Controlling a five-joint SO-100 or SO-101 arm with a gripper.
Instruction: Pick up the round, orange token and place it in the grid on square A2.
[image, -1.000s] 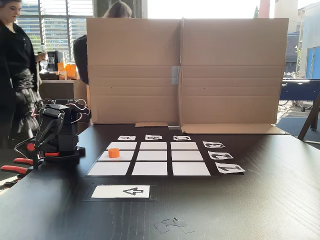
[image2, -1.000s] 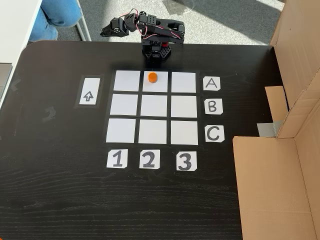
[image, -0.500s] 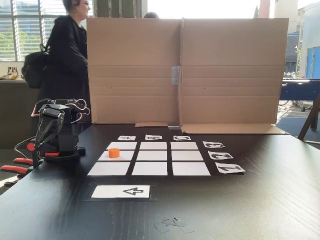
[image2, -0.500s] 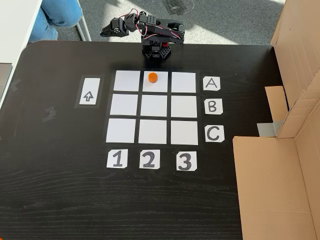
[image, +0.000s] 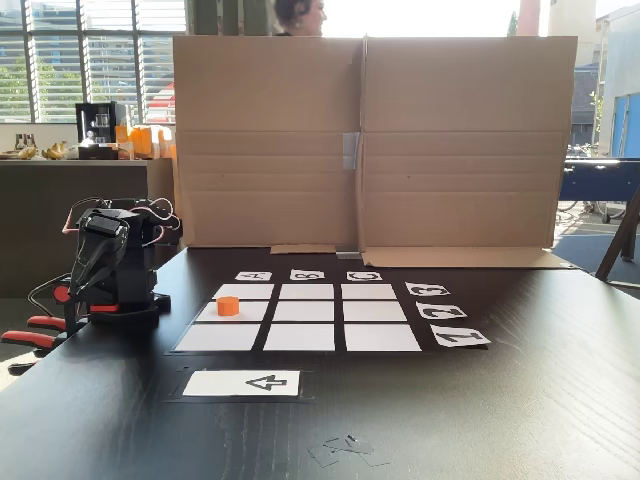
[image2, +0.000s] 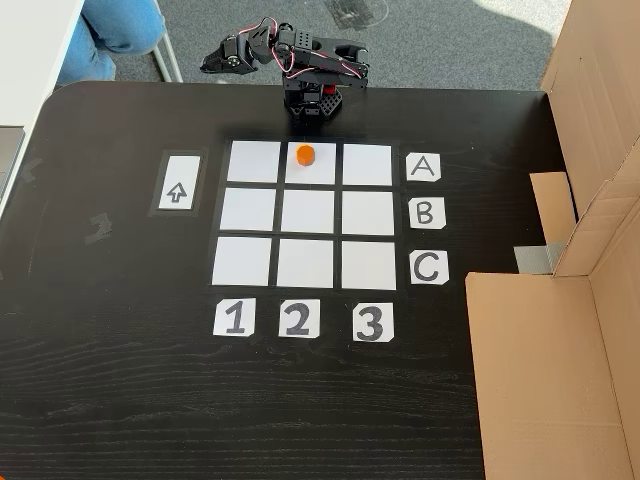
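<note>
The orange token (image2: 305, 153) sits on square A2 (image2: 318, 168), the middle cell of the row beside label A in the grid (image2: 308, 212). From the low fixed view the token (image: 228, 305) stands in the left column, middle cell of the grid (image: 300, 316). My arm is folded at the table's far edge behind the grid, apart from the token. Its gripper (image2: 210, 66) points left past the table edge and looks shut with nothing in it. In the low view the gripper (image: 82, 292) hangs down at the left.
A white card with a black arrow (image2: 177, 182) lies left of the grid. Cardboard walls (image2: 590, 120) close the right side, and a flap (image2: 535, 370) lies on the table. Red clamps (image: 28, 330) grip the left edge. A person (image: 300, 15) stands behind the cardboard.
The token has stayed on its cell and the arm has barely shifted. A person in the background has walked to the right, behind the cardboard.
</note>
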